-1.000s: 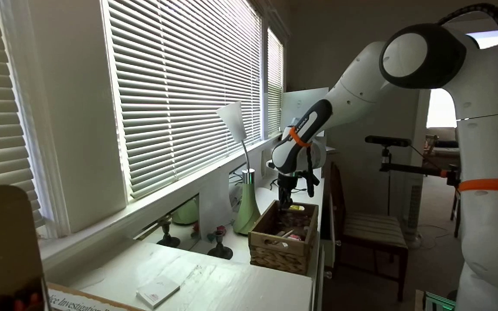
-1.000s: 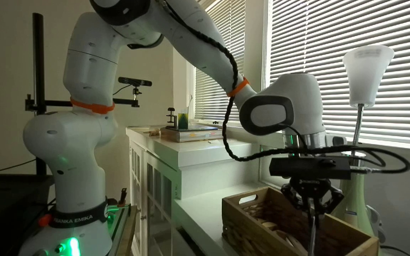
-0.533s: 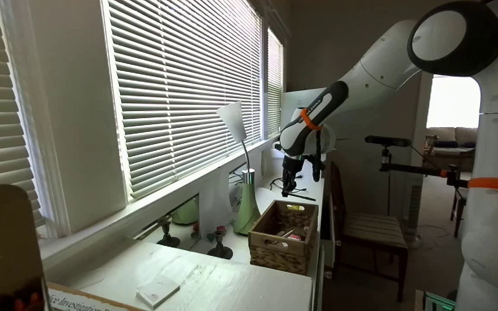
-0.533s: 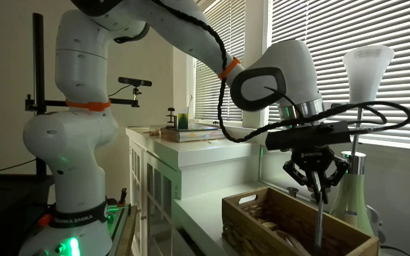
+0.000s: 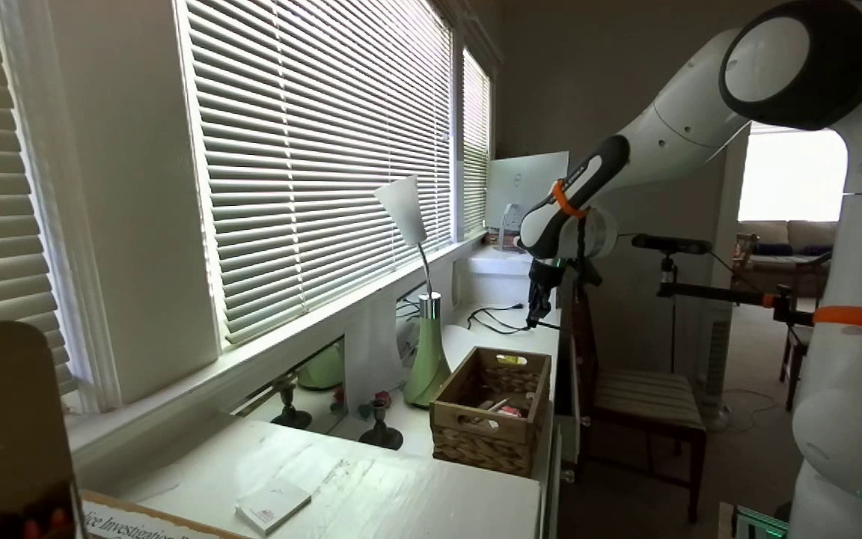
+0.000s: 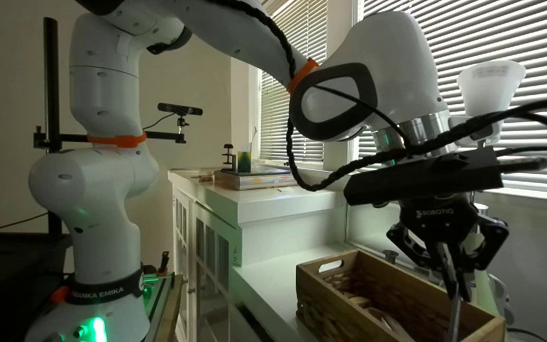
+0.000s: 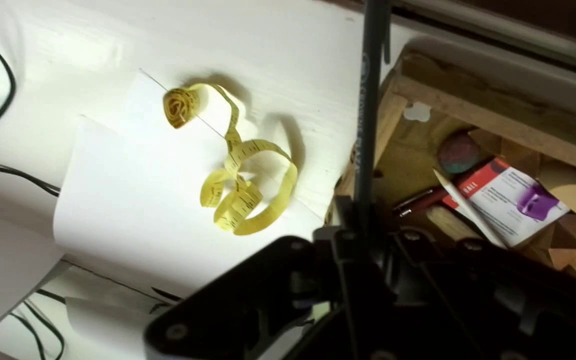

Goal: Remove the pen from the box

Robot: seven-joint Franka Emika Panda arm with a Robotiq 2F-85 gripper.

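My gripper is shut on a dark grey pen; fingertips (image 5: pixel 534 320) and pen (image 5: pixel 549 326) show in an exterior view, above the counter past the box's far end. The fingertips (image 6: pixel 461 287) and pen (image 6: pixel 454 316) also show in an exterior view, in front of the box's near end. In the wrist view the pen (image 7: pixel 368 110) juts out lengthwise from the fingertips (image 7: pixel 368 220). The brown wood-and-wicker box (image 5: pixel 476 449) stands on the counter; it also shows here (image 6: pixel 321 297) and in the wrist view (image 7: pixel 488 117).
The box holds a white pencil (image 7: pixel 463 202), a red pen (image 7: pixel 418 201) and a red-white packet (image 7: pixel 513 200). Beside it lies a yellow tape measure (image 7: pixel 268 215) on white paper (image 7: pixel 133 210). A green lamp (image 5: pixel 427 359) and candlestick (image 5: pixel 381 430) stand near. Black cables (image 5: pixel 494 318) lie behind.
The gripper has risen from the box and moved past its far end, carrying the pen up and out. The box has stayed in place.
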